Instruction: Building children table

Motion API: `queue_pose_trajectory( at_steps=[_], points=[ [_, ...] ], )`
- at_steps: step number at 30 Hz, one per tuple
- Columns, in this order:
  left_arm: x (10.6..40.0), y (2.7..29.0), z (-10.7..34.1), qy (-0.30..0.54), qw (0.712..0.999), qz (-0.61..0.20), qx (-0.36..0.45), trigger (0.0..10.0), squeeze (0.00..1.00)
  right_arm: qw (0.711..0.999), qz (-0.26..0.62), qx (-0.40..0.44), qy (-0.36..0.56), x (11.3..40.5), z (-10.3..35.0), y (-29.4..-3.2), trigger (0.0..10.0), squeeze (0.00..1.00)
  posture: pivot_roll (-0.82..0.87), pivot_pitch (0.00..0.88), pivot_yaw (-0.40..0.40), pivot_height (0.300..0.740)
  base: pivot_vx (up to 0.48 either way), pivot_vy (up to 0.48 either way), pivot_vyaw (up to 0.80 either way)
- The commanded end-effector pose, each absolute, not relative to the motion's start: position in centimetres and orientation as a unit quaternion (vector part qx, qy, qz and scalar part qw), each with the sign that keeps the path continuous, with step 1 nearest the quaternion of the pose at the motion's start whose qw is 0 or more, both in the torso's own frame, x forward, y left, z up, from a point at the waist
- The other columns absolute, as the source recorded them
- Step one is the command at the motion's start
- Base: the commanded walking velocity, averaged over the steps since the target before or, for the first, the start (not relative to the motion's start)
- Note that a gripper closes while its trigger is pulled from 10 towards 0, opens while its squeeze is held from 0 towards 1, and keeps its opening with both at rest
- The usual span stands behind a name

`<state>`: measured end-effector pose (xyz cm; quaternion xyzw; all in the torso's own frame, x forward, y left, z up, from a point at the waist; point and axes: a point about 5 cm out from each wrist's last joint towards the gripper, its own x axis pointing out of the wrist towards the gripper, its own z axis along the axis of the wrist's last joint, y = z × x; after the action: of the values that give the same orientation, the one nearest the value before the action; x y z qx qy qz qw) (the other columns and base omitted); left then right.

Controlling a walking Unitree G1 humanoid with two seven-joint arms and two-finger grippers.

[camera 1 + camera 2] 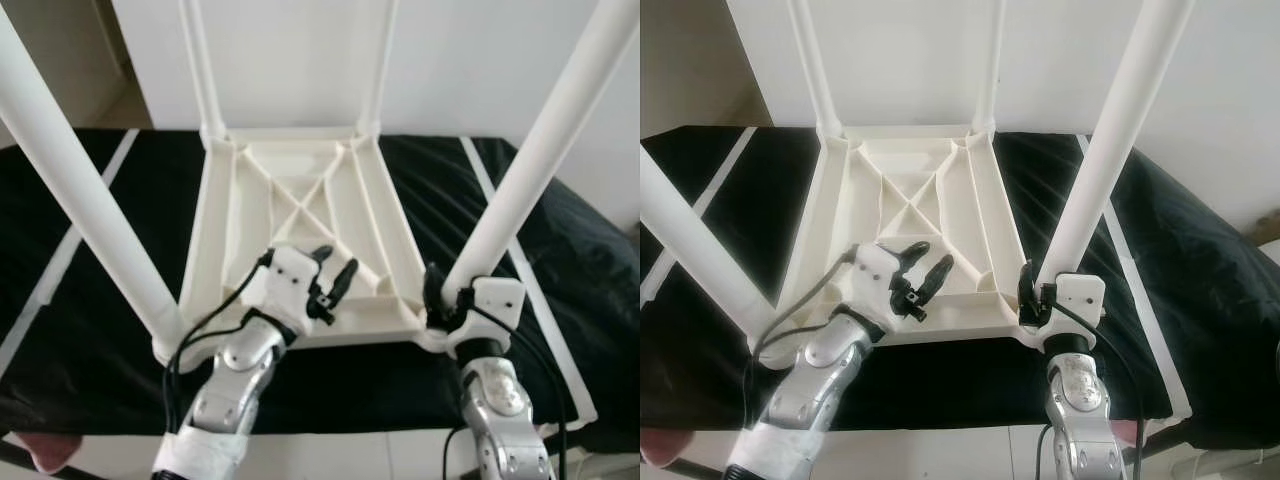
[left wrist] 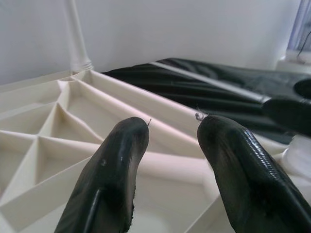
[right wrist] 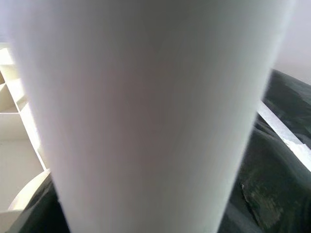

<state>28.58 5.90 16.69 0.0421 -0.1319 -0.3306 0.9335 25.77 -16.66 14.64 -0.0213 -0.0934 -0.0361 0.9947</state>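
Left eye view showed a white plastic children's table (image 1: pixel 300 240) lying upside down on a black cloth (image 1: pixel 90 300), its ribbed underside facing up. Four white legs stood up from its corners: the near right leg (image 1: pixel 520 190), the near left leg (image 1: pixel 80 200) and two far legs (image 1: pixel 200 60) by a white wall (image 1: pixel 300 50).

The right gripper (image 1: pixel 440 295) sat at the base of the near right leg, where that leg met the tabletop's corner. Its black fingers lay against the leg on either side, apparently clasping it, though the grip itself was partly hidden. In the right wrist view the leg (image 3: pixel 146 116) loomed very close and blurred.

The left gripper (image 1: pixel 335 270) hovered over the near part of the ribbed underside, touching nothing. Its two fingers (image 2: pixel 121 155) were spread moderately apart, with empty space between them, as the left wrist view made plain.

All four legs appeared to be in their sockets, so the task looked close to done, perhaps at the stage of tightening or checking the last leg.

Risks, as a judgement: if the right gripper twisted or pushed the leg off its axis, the leg could seat crookedly or work loose. With nothing holding the tabletop down, a hard push could also slide or tip the light table on the smooth cloth.
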Motion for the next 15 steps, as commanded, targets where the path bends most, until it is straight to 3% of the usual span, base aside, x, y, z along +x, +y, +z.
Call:
queue_pose_trajectory(
  at_steps=[1, 2, 3, 4, 7, 8, 10, 11, 15],
  points=[
    [28.3, 5.5, 16.9, -0.135, 0.920, -0.365, 0.055, 10.0, 0.00, 0.996, -0.026, -0.026, -0.083, 25.6, 14.1, -16.7, 10.0, 0.00, -0.15, 0.099, 0.002, 0.740, 0.000, 0.000, 0.00],
    [28.3, 5.5, 16.9, -0.135, 0.920, -0.365, 0.055, 10.0, 0.00, 0.996, -0.026, -0.026, -0.083, 25.6, 14.1, -16.7, 10.0, 0.00, -0.15, 0.099, 0.002, 0.740, 0.000, 0.000, 0.00],
    [28.4, 5.6, 17.1, -0.136, 0.922, -0.360, 0.047, 10.0, 0.19, 0.996, -0.022, -0.027, -0.083, 25.7, 14.1, -16.7, 10.0, 0.00, -0.15, 0.099, 0.001, 0.740, 0.000, 0.000, 0.00],
    [28.8, 6.0, 17.2, -0.134, 0.930, -0.341, 0.032, 10.0, 1.00, 0.996, -0.020, -0.027, -0.083, 25.7, 14.1, -16.7, 10.0, 0.00, -0.15, 0.099, 0.003, 0.740, 0.000, 0.000, 0.00],
    [29.6, 6.7, 17.2, -0.132, 0.945, -0.300, 0.021, 10.0, 1.00, 0.996, -0.020, -0.026, -0.084, 25.7, 14.2, -16.7, 10.0, 0.00, -0.15, 0.097, 0.003, 0.740, 0.000, 0.000, 0.00],
    [30.1, 7.1, 17.2, -0.128, 0.954, -0.270, 0.016, 10.0, 0.85, 0.996, -0.021, -0.026, -0.084, 25.8, 14.2, -16.7, 10.0, 0.00, -0.15, 0.097, 0.002, 0.740, 0.000, 0.000, 0.00],
    [30.5, 7.4, 17.1, -0.125, 0.960, -0.251, 0.013, 10.0, 0.85, 0.996, -0.021, -0.025, -0.084, 25.8, 14.2, -16.7, 10.0, 0.00, -0.15, 0.097, 0.002, 0.740, 0.000, 0.000, 0.00],
    [30.8, 7.7, 17.1, -0.119, 0.965, -0.235, 0.002, 10.0, 0.00, 0.996, -0.021, -0.025, -0.083, 25.8, 14.1, -16.6, 10.0, 0.00, -0.15, 0.094, 0.002, 0.740, 0.000, 0.000, 0.00],
    [31.6, 8.0, 17.0, -0.103, 0.976, -0.190, -0.019, 10.0, 0.00, 0.996, -0.021, -0.025, -0.081, 25.8, 13.9, -16.5, 10.0, 0.00, -0.15, 0.092, 0.005, 0.740, 0.000, 0.000, 0.00]
  ],
)
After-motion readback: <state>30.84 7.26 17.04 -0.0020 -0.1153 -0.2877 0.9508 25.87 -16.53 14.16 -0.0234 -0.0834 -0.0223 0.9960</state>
